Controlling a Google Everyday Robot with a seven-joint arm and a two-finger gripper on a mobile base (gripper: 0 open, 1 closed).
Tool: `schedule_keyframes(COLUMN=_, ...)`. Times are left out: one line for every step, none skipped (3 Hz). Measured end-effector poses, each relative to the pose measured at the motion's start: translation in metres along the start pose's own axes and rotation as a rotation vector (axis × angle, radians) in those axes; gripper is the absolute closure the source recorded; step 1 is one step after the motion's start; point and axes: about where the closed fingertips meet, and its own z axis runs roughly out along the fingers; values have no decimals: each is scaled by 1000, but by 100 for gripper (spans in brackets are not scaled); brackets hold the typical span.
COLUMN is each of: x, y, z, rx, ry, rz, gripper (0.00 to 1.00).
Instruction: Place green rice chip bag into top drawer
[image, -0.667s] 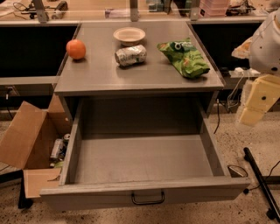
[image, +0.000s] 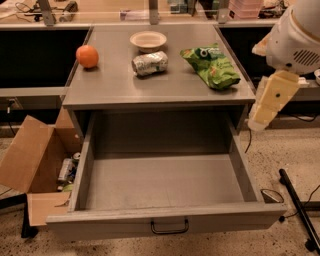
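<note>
The green rice chip bag lies flat on the right part of the grey cabinet top, untouched. Below it the top drawer stands pulled fully out and holds nothing; its grey front carries a small black wire handle. My gripper hangs in the air off the cabinet's right edge, to the right of the bag and a little lower, above the drawer's right wall. It holds nothing. My white arm fills the upper right corner.
On the cabinet top there are also an orange, a crushed silver can and a small pale bowl. An open brown cardboard box stands on the floor at the left. A black stand leg lies at the right.
My arm and gripper have shifted a little to the left, toward the cabinet's right edge. The bag, can, orange, bowl and drawer have not moved.
</note>
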Motion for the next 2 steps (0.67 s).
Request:
schedule_keyframes(x=-26, y=-53, z=26, rx=26, ry=-70, rz=25, gripper=0)
schedule_keyframes(x=-44, y=-123, z=65, rx=47, ry=-189, rz=156, gripper=0)
